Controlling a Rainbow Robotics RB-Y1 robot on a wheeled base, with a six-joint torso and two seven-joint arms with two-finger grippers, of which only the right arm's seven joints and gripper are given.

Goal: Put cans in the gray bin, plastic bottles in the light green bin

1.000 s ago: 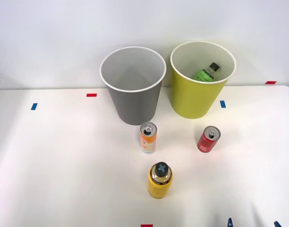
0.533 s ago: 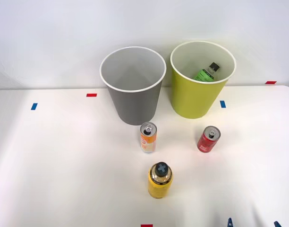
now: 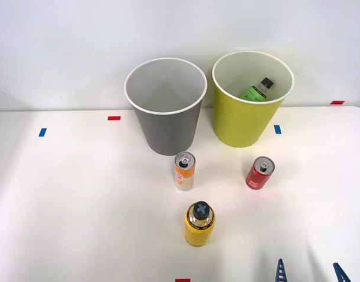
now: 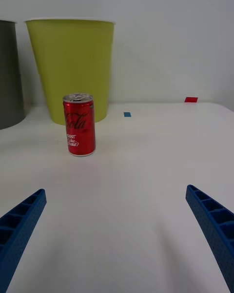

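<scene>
Right gripper point(image 3: 309, 271) low at the near right edge of the table point(image 3: 74, 205), fingers point(image 4: 22, 222) spread wide, nothing between them. Blue ribbed tips just showing in the front view; in the wrist view they sit at the two lower corners with bare tabletop between.

Red can point(image 3: 260, 173) upright, ahead of the gripper and well apart from it, slightly toward the robot's left of the gap's centre line in the wrist view point(image 4: 79, 125). Silver top up.

Beyond it, the green bin point(image 3: 250, 106) upright at the far right of the table. A bottle point(image 3: 257, 90) with green label and dark cap lies tilted inside, cap leaning toward the far wall.

Gray bin point(image 3: 166, 108) just left of the green one, near but not touching it; its edge shows in the wrist view point(image 4: 9, 73).

Orange and white can point(image 3: 185, 170) upright just in front of the gray bin, apart from it.

Yellow bottle point(image 3: 199, 224) with a dark cap upright nearer the robot, near the table's middle.

Small red and blue tape marks point(image 3: 114, 118) scattered on the table.
</scene>
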